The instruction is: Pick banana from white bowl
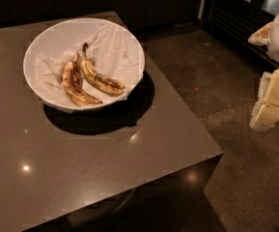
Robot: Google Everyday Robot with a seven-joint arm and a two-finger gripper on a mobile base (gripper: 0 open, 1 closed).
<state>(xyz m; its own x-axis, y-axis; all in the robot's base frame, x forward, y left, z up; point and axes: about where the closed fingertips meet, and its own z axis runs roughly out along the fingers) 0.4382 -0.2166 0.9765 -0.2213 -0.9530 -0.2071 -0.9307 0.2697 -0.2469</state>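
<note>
The white bowl point(124, 45), wide, round and lined with crumpled white paper, stands on the far part of a brown table. Two bananas lie side by side in it. The banana point(100, 78) with the small pale blue sticker is the right one, yellow with brown streaks, its dark stem pointing up and away. A browner banana point(75, 85) without a sticker lies just left of it, touching near the stems. My gripper point(269, 105) hangs at the far right edge of the view, off the table and well away from the bowl, pale yellowish blocks below a white arm.
The glossy brown table point(105, 163) has its right edge near the middle of the view and its front corner right of and below the middle. Dark speckled floor point(216, 81) lies to the right. Dark cabinets run along the back.
</note>
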